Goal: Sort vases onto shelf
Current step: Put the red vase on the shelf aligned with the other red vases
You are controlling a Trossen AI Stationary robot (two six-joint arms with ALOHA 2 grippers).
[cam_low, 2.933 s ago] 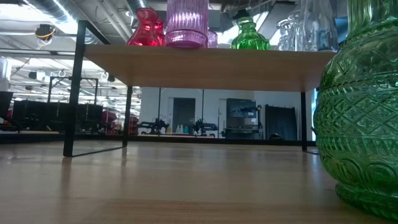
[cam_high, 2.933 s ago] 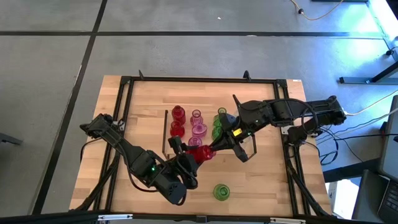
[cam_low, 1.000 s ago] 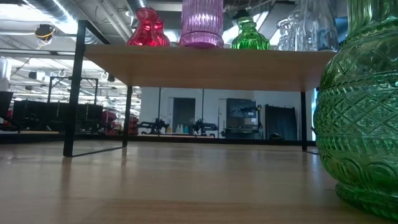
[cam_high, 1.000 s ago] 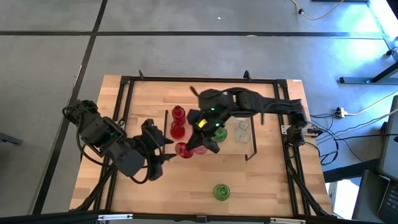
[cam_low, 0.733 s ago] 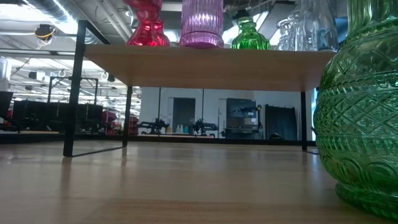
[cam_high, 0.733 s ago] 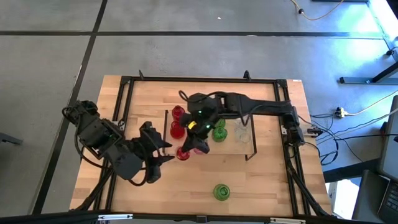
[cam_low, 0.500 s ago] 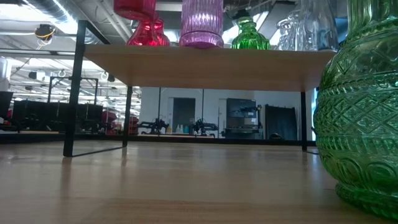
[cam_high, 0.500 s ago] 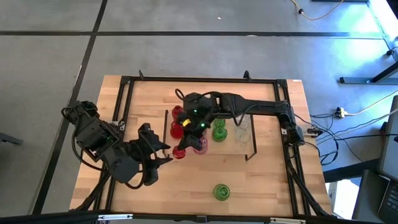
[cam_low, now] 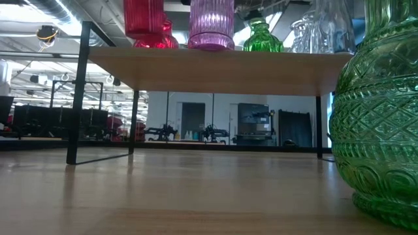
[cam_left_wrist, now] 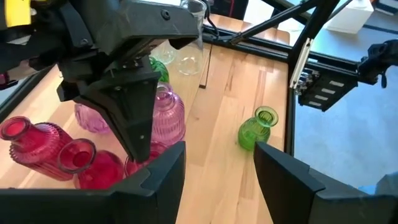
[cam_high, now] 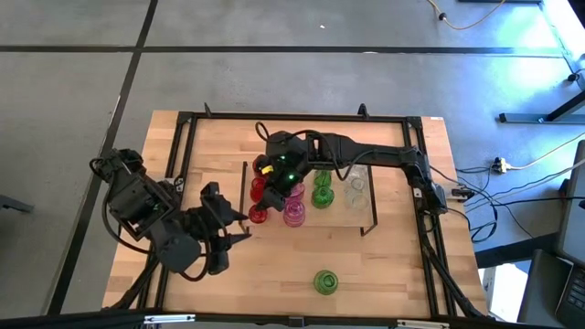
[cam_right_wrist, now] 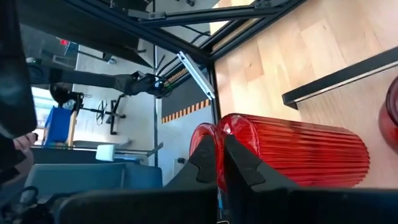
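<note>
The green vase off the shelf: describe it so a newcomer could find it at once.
Start at the shelf in the middle of the table, where the other vases cluster. Go toward the table's near edge, between the two arms' bases: the green vase stands there alone on bare wood. It is the only vase standing on the table itself, with nothing beside it.

Wooden table (cam_high: 393, 265), spreading beneath the right gripper (cam_high: 267, 203) on all sides, bordered by a black metal frame (cam_high: 274, 116). Grey floor (cam_high: 274, 73) with dark seam lines lies beyond the frame, well apart from the gripper. Cables (cam_high: 539, 160) trail across the floor past the table edge behind that gripper's arm. Low view: dark machinery (cam_low: 59, 121) in the room beyond.
</note>
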